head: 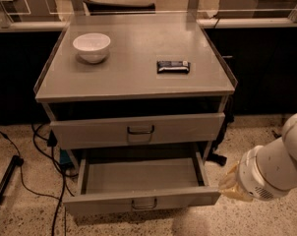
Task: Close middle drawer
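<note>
Camera view, middle drawer point(141, 182) pulled out, gripper point(231, 183) beside its right front corner

The middle drawer point(138, 181) stands pulled well out of the grey desk point(133, 85). The claw point(231, 185) sits low at right, just beside the drawer's front right corner. A white bowl point(91, 46) and a dark wrapped bar point(173, 67) lie apart on top.

Two drawers point(178, 128) point(138, 177), one bowl point(91, 46), one bar point(173, 67); jaws lower-right
</note>
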Controlling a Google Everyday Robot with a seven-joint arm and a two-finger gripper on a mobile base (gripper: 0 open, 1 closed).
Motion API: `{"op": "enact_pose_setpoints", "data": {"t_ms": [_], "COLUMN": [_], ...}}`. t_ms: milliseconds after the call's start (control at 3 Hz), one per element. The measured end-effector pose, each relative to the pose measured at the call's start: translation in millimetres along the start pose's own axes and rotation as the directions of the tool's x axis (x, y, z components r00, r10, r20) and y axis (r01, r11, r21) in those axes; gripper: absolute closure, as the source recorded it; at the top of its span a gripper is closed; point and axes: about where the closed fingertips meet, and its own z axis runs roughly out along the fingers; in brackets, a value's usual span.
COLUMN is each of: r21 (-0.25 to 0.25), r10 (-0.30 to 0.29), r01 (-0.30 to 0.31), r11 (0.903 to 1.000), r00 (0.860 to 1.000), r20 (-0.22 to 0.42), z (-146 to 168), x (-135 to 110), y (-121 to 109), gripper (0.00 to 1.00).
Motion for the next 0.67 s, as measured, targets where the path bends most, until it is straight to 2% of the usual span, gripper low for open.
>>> {"op": "enact_pose_setpoints", "data": {"t_ms": [333,667], "r21": [0.000,0.026], "r10": [0.000,-0.018], "r01": [0.000,0.018], "r11": [1.0000,0.9995], "r00": [1.000,0.999], "r20": [0.000,0.028], "z": [0.1,40.7], "x": [0.1,20.7], "y": [0.0,2.5], "gripper": [1.00,1.00]}}
